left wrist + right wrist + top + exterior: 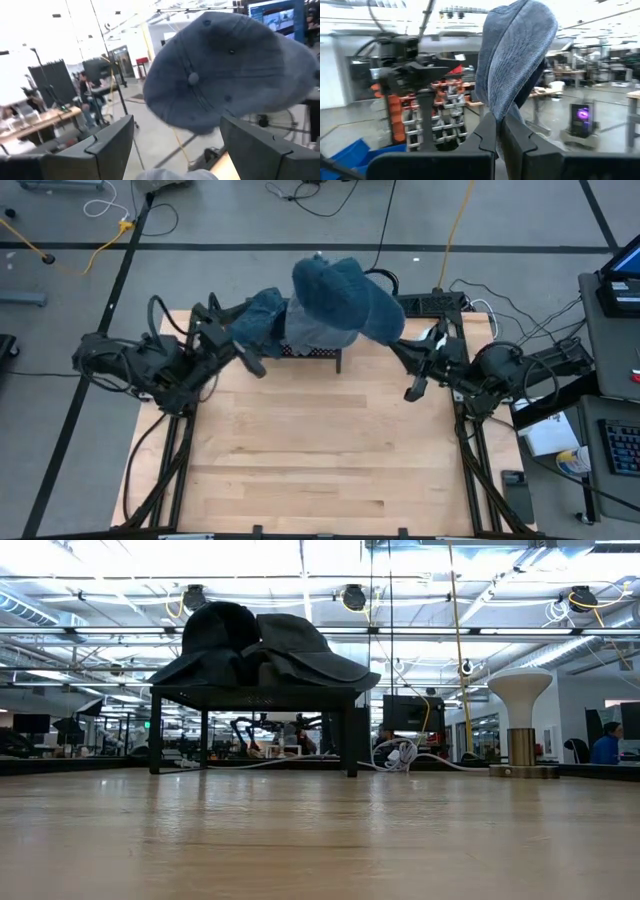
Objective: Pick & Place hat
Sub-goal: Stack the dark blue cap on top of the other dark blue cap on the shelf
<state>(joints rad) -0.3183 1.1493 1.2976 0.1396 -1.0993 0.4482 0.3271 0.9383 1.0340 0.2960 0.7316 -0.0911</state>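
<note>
A blue denim hat (pixel 345 300) is raised over the far middle of the table. Its crown and top button (pixel 192 77) face the left wrist view. My right gripper (pixel 497 130) is shut on it, at the hat's right side in the high view (pixel 403 348). My left gripper (pixel 172 145) is open and empty at the table's far left (pixel 247 362), pointing toward the hat. More blue and grey hats (pixel 270 320) lie piled on a black stand (pixel 255 695). My right gripper pinches an edge of the denim (pixel 496 107) between its two shut fingers; whether it is brim or crown edge I cannot tell. The fingers come about level from the table's right side. The hat stands up above the fingers, folded narrow at the hold.
The black stand (pixel 335 358) sits at the table's far edge on legs. A white post (pixel 520 710) stands at the far right. Cables (pixel 470 305) run behind the table. The bare wooden tabletop (pixel 320 450) spreads toward the near edge.
</note>
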